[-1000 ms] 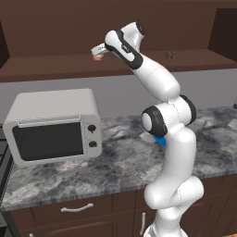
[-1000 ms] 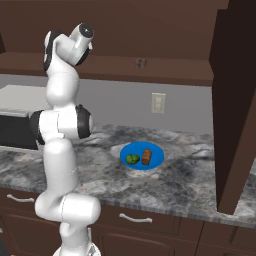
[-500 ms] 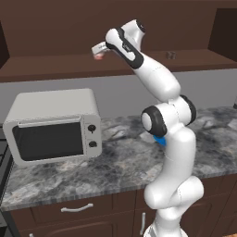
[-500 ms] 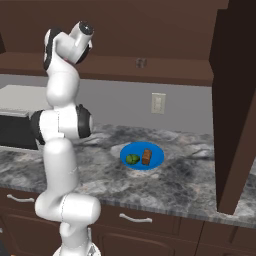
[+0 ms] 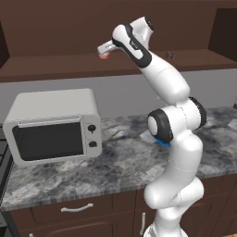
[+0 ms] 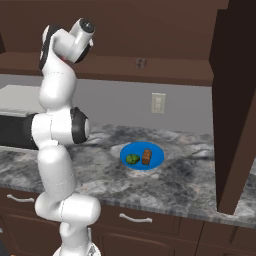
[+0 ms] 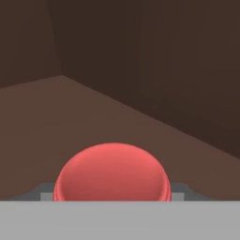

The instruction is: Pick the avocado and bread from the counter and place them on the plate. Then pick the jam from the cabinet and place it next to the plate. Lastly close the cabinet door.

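My gripper (image 5: 104, 50) is up inside the cabinet (image 5: 46, 67), just above its shelf, shut on the jam (image 5: 106, 55). In the hand view the jam's red lid (image 7: 112, 173) sits between the gripper (image 7: 112, 191) fingertips (image 7: 44, 191), with the brown shelf and back wall behind it. Down on the counter (image 6: 190, 180) lies the blue plate (image 6: 156, 160), carrying the green avocado (image 6: 132, 159) and the brown bread (image 6: 146, 156) side by side. The cabinet door (image 6: 235, 100) stands open at the right.
A white microwave (image 5: 53, 125) stands on the counter at the left, below the shelf. A small dark object (image 6: 141, 62) rests on the shelf further right. A wall outlet (image 6: 158, 103) is behind the plate. Drawers with silver handles (image 6: 135, 218) run under the counter.
The gripper with the jam has shifted slightly to the right along the shelf. Plate, avocado and bread have not moved.
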Controlling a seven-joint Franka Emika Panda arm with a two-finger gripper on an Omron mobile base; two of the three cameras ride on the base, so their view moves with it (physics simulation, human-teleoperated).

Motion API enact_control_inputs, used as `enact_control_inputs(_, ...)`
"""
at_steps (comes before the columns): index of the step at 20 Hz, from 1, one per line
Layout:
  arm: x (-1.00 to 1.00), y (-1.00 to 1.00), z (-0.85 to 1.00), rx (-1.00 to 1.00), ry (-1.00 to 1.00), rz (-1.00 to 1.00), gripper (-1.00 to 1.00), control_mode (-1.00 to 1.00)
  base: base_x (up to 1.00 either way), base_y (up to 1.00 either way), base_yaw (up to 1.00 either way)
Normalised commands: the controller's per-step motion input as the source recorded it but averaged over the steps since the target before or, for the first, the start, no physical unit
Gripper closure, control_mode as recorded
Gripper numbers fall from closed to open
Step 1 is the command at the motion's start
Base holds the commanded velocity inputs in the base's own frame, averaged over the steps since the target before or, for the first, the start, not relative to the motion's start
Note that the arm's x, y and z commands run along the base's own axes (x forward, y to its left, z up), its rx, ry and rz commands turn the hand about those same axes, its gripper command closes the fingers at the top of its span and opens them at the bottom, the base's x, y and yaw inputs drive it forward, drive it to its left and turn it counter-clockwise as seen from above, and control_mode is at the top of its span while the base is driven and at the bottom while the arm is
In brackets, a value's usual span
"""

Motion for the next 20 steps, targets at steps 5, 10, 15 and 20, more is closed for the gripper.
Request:
enact_control_inputs(5,-0.55,-0.14,0.0,0.0,-0.07,0.01,1.0,-1.0,0.0,0.0,0.0)
enact_control_inputs(10,-0.6,-0.13,0.01,0.0,-0.05,0.0,1.0,-1.0,0.0,0.0,0.0)
enact_control_inputs(15,-0.57,-0.14,0.06,0.0,-0.03,0.0,1.0,-1.0,0.0,0.0,0.0)
enact_control_inputs(20,-0.51,-0.15,0.21,0.0,0.0,0.0,1.0,-1.0,0.0,0.0,0.0)
